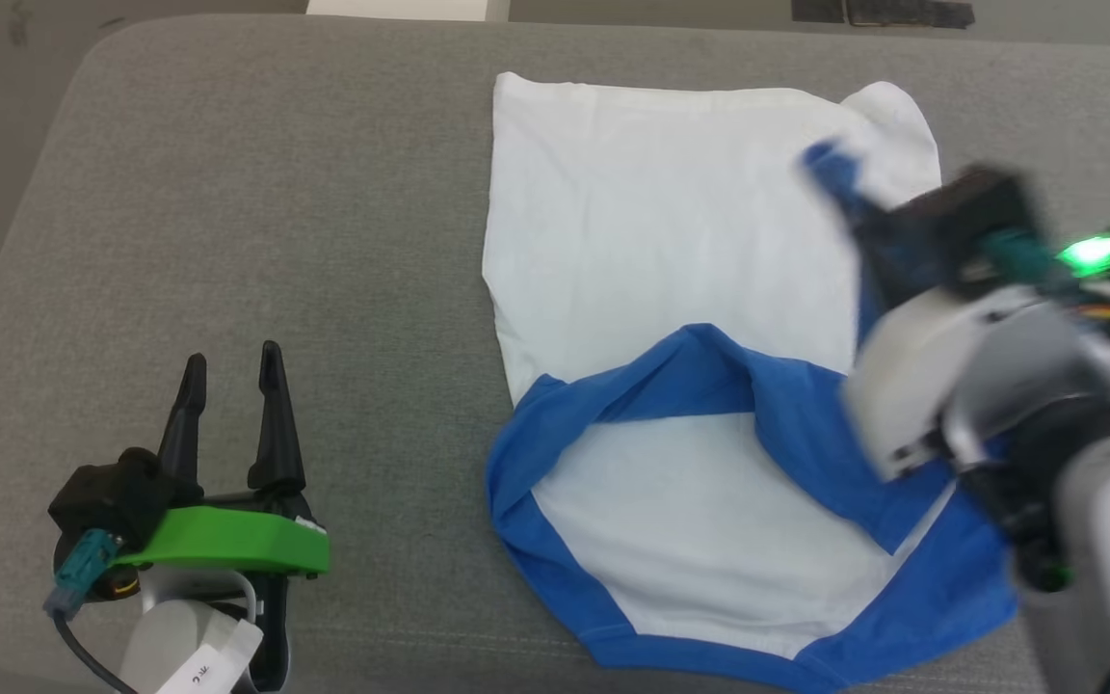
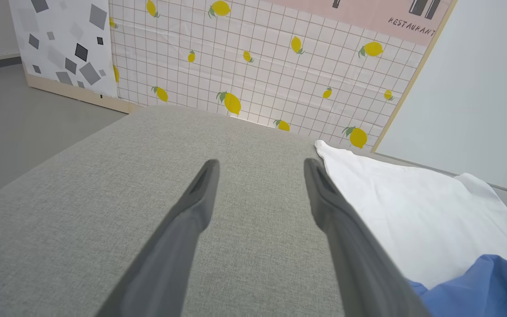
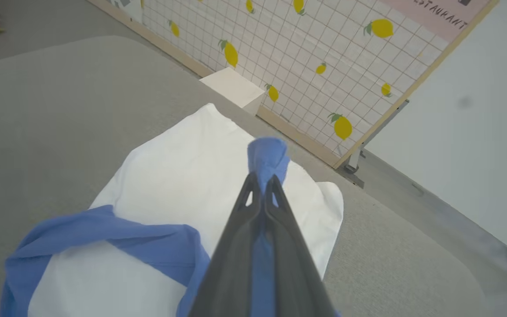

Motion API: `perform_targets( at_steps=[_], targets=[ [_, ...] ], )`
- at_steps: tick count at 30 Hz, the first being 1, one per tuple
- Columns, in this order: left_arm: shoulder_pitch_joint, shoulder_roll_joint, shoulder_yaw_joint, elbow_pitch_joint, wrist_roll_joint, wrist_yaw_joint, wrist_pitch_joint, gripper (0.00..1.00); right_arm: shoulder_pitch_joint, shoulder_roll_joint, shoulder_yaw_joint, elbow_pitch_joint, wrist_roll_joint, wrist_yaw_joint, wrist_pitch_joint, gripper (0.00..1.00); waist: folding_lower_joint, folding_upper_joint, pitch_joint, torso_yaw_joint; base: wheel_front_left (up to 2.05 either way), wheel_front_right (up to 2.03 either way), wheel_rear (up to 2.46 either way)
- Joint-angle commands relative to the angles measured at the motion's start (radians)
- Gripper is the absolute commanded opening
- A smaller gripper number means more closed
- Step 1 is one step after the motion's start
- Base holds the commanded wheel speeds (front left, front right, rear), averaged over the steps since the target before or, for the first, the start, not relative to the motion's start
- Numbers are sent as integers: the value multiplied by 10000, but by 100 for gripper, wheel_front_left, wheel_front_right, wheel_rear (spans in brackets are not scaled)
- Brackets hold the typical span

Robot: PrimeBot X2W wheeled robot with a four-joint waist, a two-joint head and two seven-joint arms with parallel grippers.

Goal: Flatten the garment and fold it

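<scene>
1. At the near left, the left gripper (image 1: 232,355) is held well above the grey padded surface (image 1: 324,193). Its jaws are spread wide and nothing is held between them. It is kept well apart from the garment (image 1: 651,241).
2. The garment is laid right of centre on the padded surface. Its near part is made up of a broad blue band (image 1: 786,405) curled around a white panel, and this end is seen rumpled and not yet flat.
3. Further back on the right, the right gripper (image 3: 263,179) is clamped fully closed on a bunched blue fold (image 3: 267,154) of the garment. The fold is raised above the white cloth. It is judged to be a sleeve.
4. The far white body is spread fairly smooth, with its far edge lying straight and a lemon-patterned backdrop (image 2: 258,66) seen beyond the surface.
5. The step in hand is judged to be folding a sleeve in. The pinched blue part is probably to be folded inward across the garment. The free left gripper may be needed to pin the cloth.
</scene>
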Motion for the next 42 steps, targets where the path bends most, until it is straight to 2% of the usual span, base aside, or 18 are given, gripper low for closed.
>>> perform_targets(
  at_steps=[1, 11, 17, 22, 23, 25, 27, 28, 33, 37, 42],
  targets=[
    [119, -19, -42, 40, -82, -69, -38, 100, 95, 112, 352, 329, -3, -17, -135, 0, 1, 0, 2, 121, 0, 0, 0],
    [-112, -25, -337, 207, -295, -70, -38, 100, -267, 1313, 3279, 4088, 93, -17, -1343, 0, 1, 0, 353, 706, 0, 0, 0],
    [-225, -29, -517, 317, -404, -70, -38, 100, -428, 1543, 4151, 6153, 97, -17, -1571, 0, 1, 0, 494, 1059, 0, 0, 0],
    [-213, -31, -526, 342, -490, -70, -38, 100, -314, 1541, 4448, 7204, 377, -17, -1361, 0, 1, 0, 526, 1151, 0, 0, 0],
    [-206, -31, -512, 346, -500, -70, -38, 100, -303, 1530, 4488, 7256, 511, -17, -1344, 24, 1, 0, 523, 1142, 0, 0, 0],
    [-180, -32, -485, 361, -498, -70, -38, 100, -274, 1523, 4344, 7121, 797, -17, -1530, 100, 1, 0, 490, 1099, 0, 0, 0],
    [-147, -32, -445, 391, -463, -70, -38, 100, -186, 1525, 4003, 6785, 1086, -17, -1843, 100, 1, 0, 418, 1009, 0, 0, 0],
    [-87, -32, -383, 410, -369, -71, -38, 100, 28, 1567, 3358, 5914, 1476, -17, -2592, 100, 1, 0, 273, 798, 0, 0, 0],
    [25, 12, -291, 413, -182, -71, -38, 100, 574, 1481, 2077, 4140, 1628, -17, -4365, 100, 1, 0, 26, 303, 0, 0, 0],
    [84, 150, -241, 404, -90, -71, -38, 100, 1344, 1616, 739, 3216, 1543, -17, -5653, 100, 1, 0, -109, -162, 0, 0, 0],
    [-58, 385, -244, 358, -28, -71, -38, 100, 2180, 1814, -640, 2666, 1404, -17, -7142, 100, 1, 0, -45, -694, 0, 0, 0]
  ],
)
